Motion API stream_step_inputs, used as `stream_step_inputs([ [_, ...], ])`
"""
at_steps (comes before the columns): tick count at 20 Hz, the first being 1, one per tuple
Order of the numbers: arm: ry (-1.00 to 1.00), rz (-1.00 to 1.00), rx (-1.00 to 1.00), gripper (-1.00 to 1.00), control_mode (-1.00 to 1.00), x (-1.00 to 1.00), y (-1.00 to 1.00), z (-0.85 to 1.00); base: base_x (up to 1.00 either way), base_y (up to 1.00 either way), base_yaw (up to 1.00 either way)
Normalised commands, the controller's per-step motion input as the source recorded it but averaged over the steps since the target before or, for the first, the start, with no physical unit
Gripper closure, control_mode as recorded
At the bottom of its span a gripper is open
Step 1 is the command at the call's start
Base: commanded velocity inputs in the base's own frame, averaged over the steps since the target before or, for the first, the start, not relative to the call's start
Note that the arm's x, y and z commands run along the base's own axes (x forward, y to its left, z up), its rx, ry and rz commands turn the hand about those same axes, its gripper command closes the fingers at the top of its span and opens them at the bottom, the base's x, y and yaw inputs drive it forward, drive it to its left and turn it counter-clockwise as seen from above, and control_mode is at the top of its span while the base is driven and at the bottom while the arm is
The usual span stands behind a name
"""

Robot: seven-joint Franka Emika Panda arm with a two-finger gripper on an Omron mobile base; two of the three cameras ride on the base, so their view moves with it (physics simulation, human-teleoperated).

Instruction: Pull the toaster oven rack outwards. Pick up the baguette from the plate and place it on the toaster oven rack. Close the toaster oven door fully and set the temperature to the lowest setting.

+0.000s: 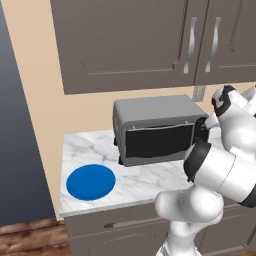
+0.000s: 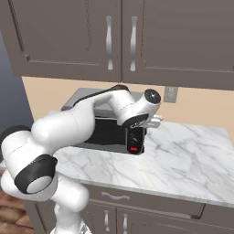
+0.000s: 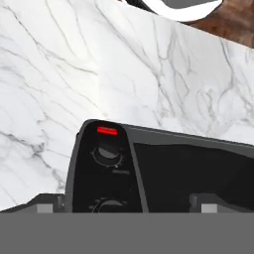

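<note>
The grey toaster oven (image 1: 152, 107) stands on the marble counter with its dark-glass toaster oven door (image 1: 157, 141) shut upright. The blue plate (image 1: 91, 182) lies bare to its left front. The baguette and the toaster oven rack are hidden. My gripper (image 2: 154, 121) hovers at the oven's upper right corner, just above the dark control panel (image 2: 135, 141). In the hand view the gripper (image 3: 126, 206) is open, its fingertips (image 3: 47, 203) spread wide on either side of the panel's black knobs (image 3: 107, 155), with the red button (image 3: 107, 130) beyond them and nothing between the fingers.
Brown wall cabinets (image 1: 150, 40) hang right above the oven. The marble counter (image 2: 183, 155) stretches out to the oven's right. A wall outlet (image 2: 171, 94) sits behind the oven. My white arm (image 2: 77, 121) arches across the oven's front.
</note>
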Motion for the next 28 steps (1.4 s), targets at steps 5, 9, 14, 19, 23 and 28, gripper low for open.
stream_step_inputs([
  [5, -0.07, 0.36, -0.19, -1.0, -1.0, -0.38, 0.0, 0.02, 0.0, 0.0, 0.0],
  [9, -0.07, 0.45, -0.26, -1.0, -1.0, -0.23, 0.0, 0.0, 0.0, 0.0, 0.0],
  [14, -0.13, 0.45, -0.28, -1.0, -1.0, -0.15, 0.01, 0.0, 0.0, 0.0, 0.0],
  [19, -0.2, 0.47, -0.29, -1.0, -1.0, -0.16, 0.0, 0.02, 0.0, 0.0, 0.0],
  [23, -0.3, 0.45, -0.3, -1.0, -1.0, -0.33, 0.0, 0.0, 0.0, 0.0, 0.0],
  [28, -0.43, 0.27, -0.3, -1.0, -1.0, -0.56, 0.11, 0.0, 0.0, 0.0, 0.0],
])
